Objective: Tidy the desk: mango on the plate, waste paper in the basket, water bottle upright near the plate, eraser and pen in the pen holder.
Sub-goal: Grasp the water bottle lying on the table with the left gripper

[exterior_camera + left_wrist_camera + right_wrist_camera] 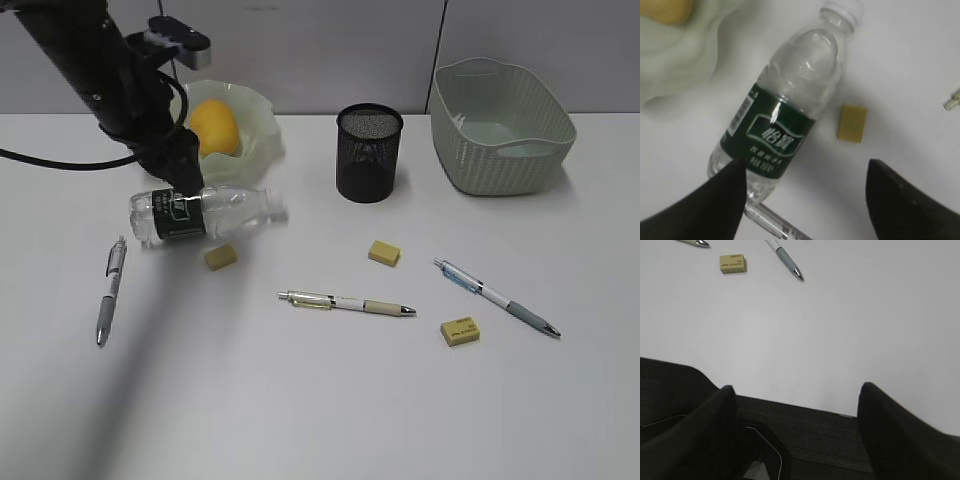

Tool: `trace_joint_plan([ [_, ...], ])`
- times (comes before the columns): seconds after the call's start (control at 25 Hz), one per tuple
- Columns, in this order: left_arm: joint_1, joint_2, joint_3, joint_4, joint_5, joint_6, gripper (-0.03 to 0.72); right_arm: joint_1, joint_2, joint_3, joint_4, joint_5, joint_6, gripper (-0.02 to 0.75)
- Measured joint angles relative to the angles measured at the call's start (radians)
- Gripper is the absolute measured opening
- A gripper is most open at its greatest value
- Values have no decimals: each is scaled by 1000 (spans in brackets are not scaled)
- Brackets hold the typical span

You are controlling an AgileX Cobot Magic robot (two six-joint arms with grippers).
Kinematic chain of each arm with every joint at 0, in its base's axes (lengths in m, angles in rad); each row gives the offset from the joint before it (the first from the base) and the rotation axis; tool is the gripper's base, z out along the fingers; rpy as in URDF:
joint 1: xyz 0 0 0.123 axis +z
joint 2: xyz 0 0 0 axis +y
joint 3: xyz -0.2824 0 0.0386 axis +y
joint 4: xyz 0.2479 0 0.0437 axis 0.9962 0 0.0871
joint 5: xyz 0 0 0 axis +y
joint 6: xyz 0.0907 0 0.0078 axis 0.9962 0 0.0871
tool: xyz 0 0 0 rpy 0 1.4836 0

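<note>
A clear water bottle (pixel 215 213) with a green label lies on its side in front of the pale green plate (pixel 258 125), which holds the mango (pixel 213 126). My left gripper (pixel 183 196) hangs open just over the bottle's base. In the left wrist view the bottle (pixel 785 105) lies ahead of the open jaws (pixel 805 200), with the left finger at its base. Pens lie at the left (pixel 111 290), the middle (pixel 345 303) and the right (pixel 495 296). Yellow erasers (pixel 221 256) lie beside the bottle, mid-table (pixel 384 252) and at the front right (pixel 459 331). My right gripper (pixel 795 425) is open and empty. No waste paper shows.
The black mesh pen holder (pixel 369 152) stands behind the middle of the table. The pale green basket (pixel 500 125) stands at the back right. The right wrist view shows the table's front edge (pixel 805 407), an eraser (pixel 733 263) and a pen tip (pixel 789 264).
</note>
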Motion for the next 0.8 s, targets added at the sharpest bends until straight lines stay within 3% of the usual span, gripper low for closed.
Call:
trace_joint_plan([
  [0.44, -18, 111, -38, 77, -24, 154, 587, 0, 0, 0, 0, -1, 0, 585],
  [0.8, -20, 143, -40, 88, -116, 216, 601, 0, 0, 0, 0, -1, 0, 585],
])
